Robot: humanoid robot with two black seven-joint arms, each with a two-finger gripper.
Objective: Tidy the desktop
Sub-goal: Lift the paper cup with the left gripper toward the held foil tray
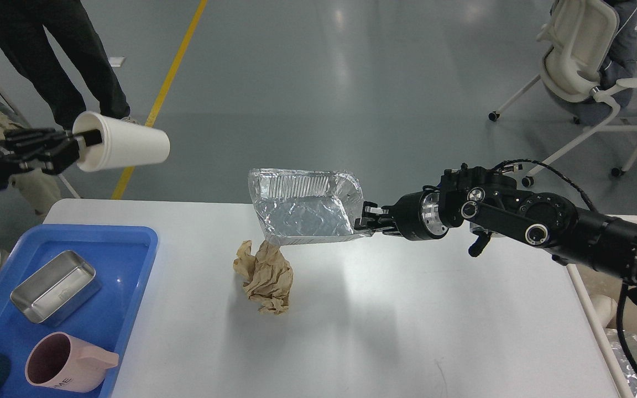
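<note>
A grey shop floor with a yellow line (pixel 165 88) ran behind the desktop (pixel 407 320), which filled the near half of the head view. Over its far edge the right gripper (pixel 364 217) was clamped on the rim of a foil tray (pixel 304 207), held tilted in the air. Just below it lay a crumpled brown paper (pixel 264 276). At far left, the left gripper (pixel 75 145) pinched a white paper cup (pixel 122 148) by its rim, sideways, well above the table. On the blue tray (pixel 125 265) at near left sat a steel tin (pixel 56 286) and a pink mug (pixel 67 365).
</note>
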